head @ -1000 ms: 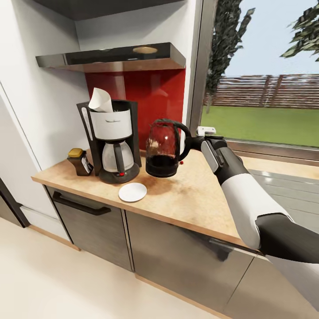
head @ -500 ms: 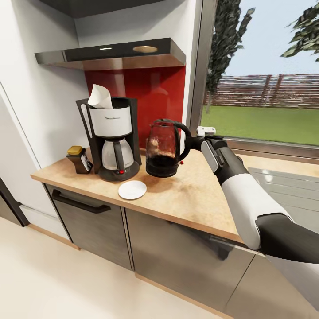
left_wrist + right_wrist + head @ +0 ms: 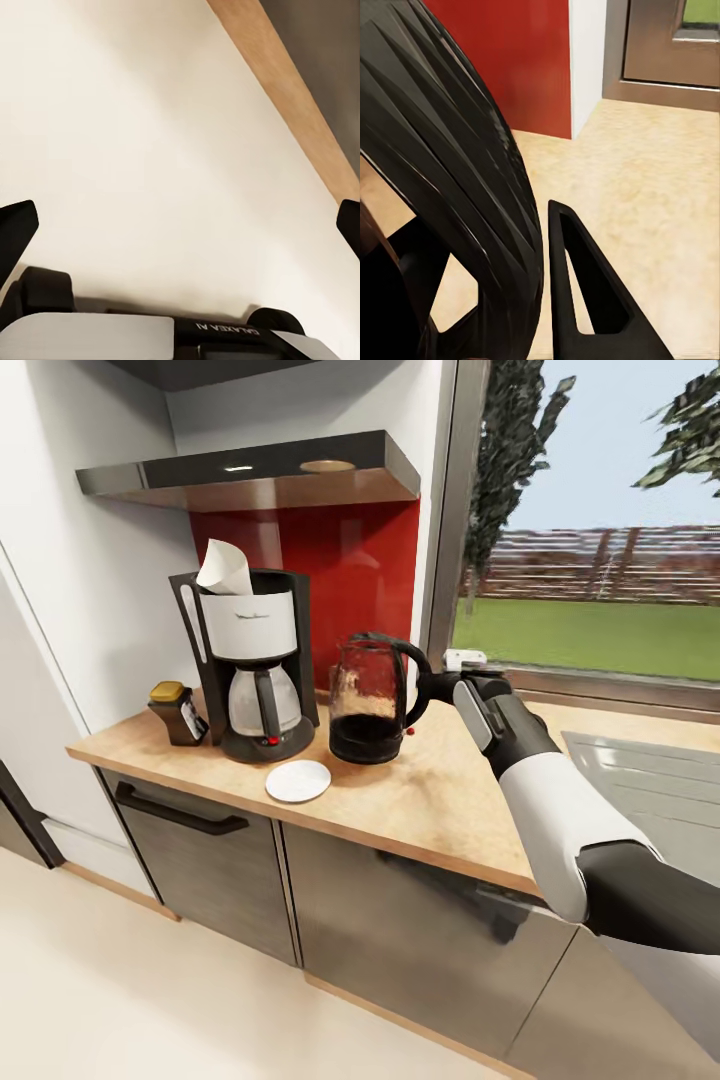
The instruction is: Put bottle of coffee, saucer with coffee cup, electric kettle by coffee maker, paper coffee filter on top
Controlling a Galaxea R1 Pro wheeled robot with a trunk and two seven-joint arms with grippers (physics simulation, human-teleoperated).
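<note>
On the kitchen countertop [image 3: 440,805] stands the coffee maker [image 3: 255,665], with the paper coffee filter [image 3: 225,570] sticking up from its top. The bottle of coffee [image 3: 178,713] is at its left and the saucer [image 3: 298,781] lies bare in front. The electric kettle [image 3: 368,700] sits upright right of the machine, its base at counter level. My right gripper [image 3: 428,685] is shut on its looped handle [image 3: 457,150], one finger [image 3: 585,300] showing beside it. My left gripper [image 3: 180,225] is open over pale floor. The coffee cup is out of view.
The kitchen shelf [image 3: 260,470] hangs over the coffee maker, against a red backsplash [image 3: 360,570]. A window [image 3: 590,520] and a grey sink surface [image 3: 640,770] lie to the right. Cabinet fronts with a black handle [image 3: 180,815] run below the worktop.
The camera has shifted, so the whole picture moved a little. Against the counter, the kettle has come down and straightened from a slight tilt, still held by my right gripper.
</note>
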